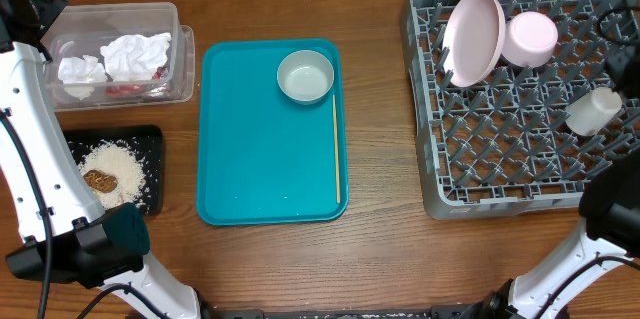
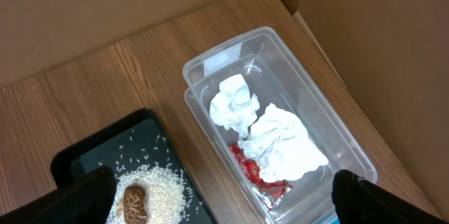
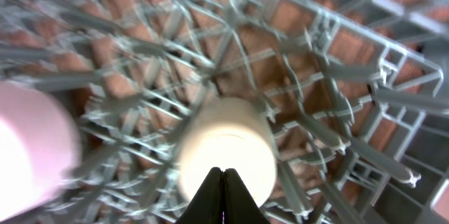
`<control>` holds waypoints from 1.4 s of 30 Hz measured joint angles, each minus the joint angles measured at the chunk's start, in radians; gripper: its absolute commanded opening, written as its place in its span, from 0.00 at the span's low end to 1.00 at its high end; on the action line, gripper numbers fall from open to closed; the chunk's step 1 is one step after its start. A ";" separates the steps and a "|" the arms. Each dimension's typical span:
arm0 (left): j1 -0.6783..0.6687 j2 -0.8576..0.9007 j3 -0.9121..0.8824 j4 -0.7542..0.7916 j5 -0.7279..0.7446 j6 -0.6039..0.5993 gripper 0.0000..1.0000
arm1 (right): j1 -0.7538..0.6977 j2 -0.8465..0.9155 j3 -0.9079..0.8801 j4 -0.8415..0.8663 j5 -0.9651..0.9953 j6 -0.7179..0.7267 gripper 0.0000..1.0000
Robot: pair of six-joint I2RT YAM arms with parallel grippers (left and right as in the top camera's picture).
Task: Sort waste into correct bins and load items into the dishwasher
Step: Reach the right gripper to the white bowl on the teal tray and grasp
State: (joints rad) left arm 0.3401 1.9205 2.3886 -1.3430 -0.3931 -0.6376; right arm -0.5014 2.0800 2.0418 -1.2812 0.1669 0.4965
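The clear tub (image 1: 178, 34) at the back left holds crumpled white napkins (image 1: 135, 54) and a red wrapper (image 2: 254, 173). The black tray (image 1: 148, 139) holds rice-like crumbs (image 1: 120, 164) and a brown biscuit piece (image 1: 98, 180). My left gripper (image 2: 221, 182) is open and empty, high above the tub (image 2: 210, 66) and black tray (image 2: 84, 150). The grey-white bowl (image 1: 305, 76) sits on the teal tray. The grey dish rack (image 1: 440, 174) holds the large plate (image 1: 472, 37), the pink cup (image 1: 530, 39) and the white cup (image 1: 594, 110). My right gripper (image 3: 223, 173) is shut just above the white cup (image 3: 224, 147).
The large teal tray (image 1: 255, 149) lies mid-table with a thin wooden stick (image 1: 336, 149) along its right side. Cardboard walls (image 2: 379, 48) stand behind and beside the tub. The right arm (image 1: 625, 64) hangs over the rack's right edge.
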 measured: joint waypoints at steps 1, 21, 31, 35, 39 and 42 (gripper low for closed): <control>0.000 0.000 0.000 0.000 0.000 0.000 1.00 | 0.002 -0.007 0.021 -0.001 -0.014 0.000 0.04; 0.000 0.000 0.000 0.000 0.000 0.000 1.00 | 0.806 -0.198 0.126 0.268 -0.423 -0.275 0.86; 0.000 0.000 0.000 0.000 0.000 0.000 1.00 | 1.112 0.158 0.124 0.399 -0.175 -0.289 0.85; 0.000 0.000 0.000 0.000 0.000 0.000 1.00 | 1.154 0.269 0.123 0.416 -0.144 -0.297 0.82; 0.000 0.000 0.000 0.000 0.000 0.000 1.00 | 1.178 0.346 0.122 0.416 -0.113 -0.319 0.75; 0.000 0.000 0.000 0.000 0.000 0.000 1.00 | 1.186 0.371 0.122 0.401 -0.100 -0.332 0.61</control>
State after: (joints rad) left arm 0.3401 1.9205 2.3886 -1.3430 -0.3935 -0.6376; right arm 0.6842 2.4512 2.1639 -0.8803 0.0673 0.1646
